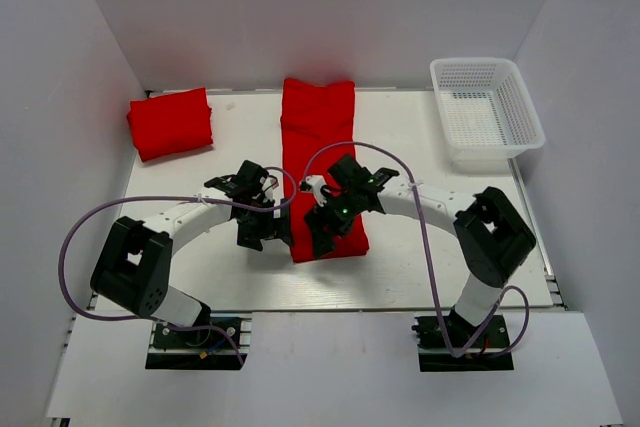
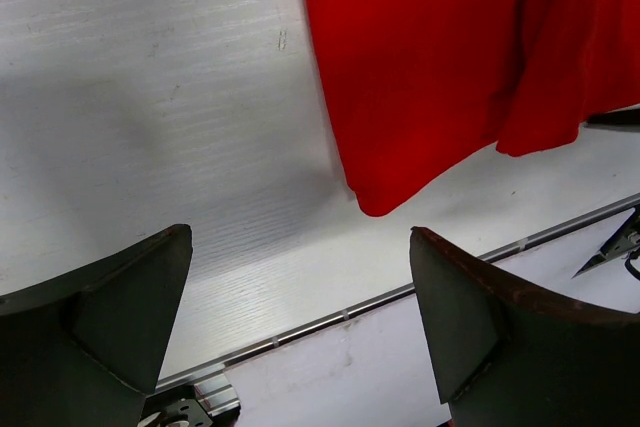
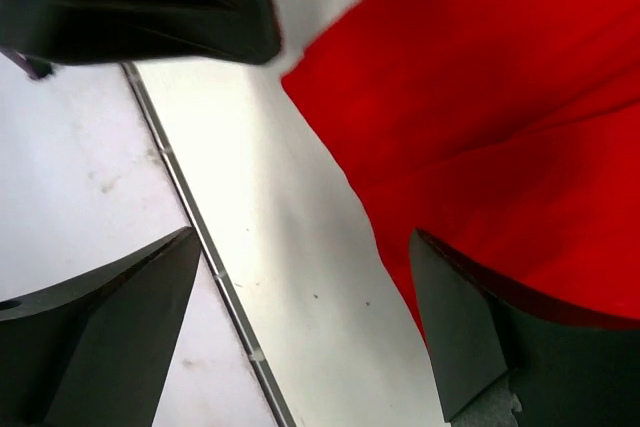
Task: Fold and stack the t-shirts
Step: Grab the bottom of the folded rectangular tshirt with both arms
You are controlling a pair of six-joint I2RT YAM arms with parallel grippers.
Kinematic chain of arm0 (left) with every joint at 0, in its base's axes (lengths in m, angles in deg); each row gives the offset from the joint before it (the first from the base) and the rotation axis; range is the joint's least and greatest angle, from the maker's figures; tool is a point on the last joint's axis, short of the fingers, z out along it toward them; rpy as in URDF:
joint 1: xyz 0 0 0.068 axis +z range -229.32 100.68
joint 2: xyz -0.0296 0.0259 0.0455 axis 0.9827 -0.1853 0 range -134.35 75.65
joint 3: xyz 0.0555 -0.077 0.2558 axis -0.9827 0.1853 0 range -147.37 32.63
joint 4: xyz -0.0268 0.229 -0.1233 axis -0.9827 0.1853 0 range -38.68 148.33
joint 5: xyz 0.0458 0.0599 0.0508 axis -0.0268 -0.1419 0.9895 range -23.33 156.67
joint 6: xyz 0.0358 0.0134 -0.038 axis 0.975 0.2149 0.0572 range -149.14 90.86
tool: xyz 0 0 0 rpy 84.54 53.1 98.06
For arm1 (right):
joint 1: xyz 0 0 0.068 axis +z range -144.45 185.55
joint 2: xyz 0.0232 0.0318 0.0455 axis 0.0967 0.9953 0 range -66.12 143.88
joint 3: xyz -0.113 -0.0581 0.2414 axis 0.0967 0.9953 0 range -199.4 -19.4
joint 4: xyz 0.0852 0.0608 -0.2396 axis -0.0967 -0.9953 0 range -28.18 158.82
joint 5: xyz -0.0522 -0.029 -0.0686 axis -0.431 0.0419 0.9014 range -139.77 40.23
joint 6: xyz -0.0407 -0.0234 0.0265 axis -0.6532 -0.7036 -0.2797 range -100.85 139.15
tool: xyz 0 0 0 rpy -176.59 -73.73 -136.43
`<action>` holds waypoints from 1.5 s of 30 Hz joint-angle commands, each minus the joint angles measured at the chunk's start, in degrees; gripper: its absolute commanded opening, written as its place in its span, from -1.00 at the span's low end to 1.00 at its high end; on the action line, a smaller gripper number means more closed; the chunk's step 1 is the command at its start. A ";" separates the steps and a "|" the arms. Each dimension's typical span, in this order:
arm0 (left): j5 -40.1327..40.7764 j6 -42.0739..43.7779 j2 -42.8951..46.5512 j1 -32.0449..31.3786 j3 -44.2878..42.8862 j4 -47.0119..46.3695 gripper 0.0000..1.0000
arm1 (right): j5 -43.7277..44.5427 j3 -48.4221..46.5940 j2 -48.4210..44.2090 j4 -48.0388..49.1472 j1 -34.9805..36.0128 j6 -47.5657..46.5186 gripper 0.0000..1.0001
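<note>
White walls [image 1: 300,7] close in a white table [image 1: 400,272] on three sides. At its near edge sit the bases of the left arm [image 1: 135,262] and right arm [image 1: 495,232], each trailing a purple cable [image 1: 65,257]. Both arms bend inward toward the middle of the table.

The left gripper [image 1: 258,232] hovers over bare table just left of the near end of the long shirt [image 1: 318,127]. Its wrist view shows the two dark fingers [image 2: 120,307] wide apart with nothing between them, so it is open and empty. The shirt's near left corner lies flat on the table just beyond them.

The right gripper [image 1: 318,232] is above that same near end, close beside the left one. Its fingers [image 3: 480,327] also stand wide apart: one is over bare table, the other over the shirt's edge. The cloth lies flat beneath them rather than pinched, so this gripper is open too.

The long shirt is a narrow red strip running from between the grippers straight to the far edge of the table, about as wide at its near end as at its far end.

Farther back, at the far left corner, lies a folded shirt [image 1: 170,122], a compact red bundle well apart from the strip. At the far right corner stands a white lattice basket [image 1: 487,67].
</note>
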 commanded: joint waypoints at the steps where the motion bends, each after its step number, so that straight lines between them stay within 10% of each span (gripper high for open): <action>1: 0.52 0.53 0.11 -0.22 -1.37 -0.24 1.00 | -1.83 0.18 -6.12 4.39 -0.27 0.87 0.81; 11: 4.21 0.35 -0.94 -2.68 -3.13 -0.24 1.00 | 27.59 10.30 -16.92 4.75 -3.96 19.23 0.81; 34: 9.48 -3.51 -9.73 -11.20 -2.08 -2.26 0.88 | 26.92 16.45 -11.05 4.57 -7.39 25.66 0.81; 41: 4.48 -4.75 -8.68 -12.96 1.87 -8.84 0.28 | 20.59 15.66 -9.03 5.01 -7.21 24.34 -0.11; 45: 3.77 -5.36 -8.67 -13.58 2.50 -9.74 -0.59 | 18.91 15.57 -8.58 4.22 -7.39 24.69 -0.98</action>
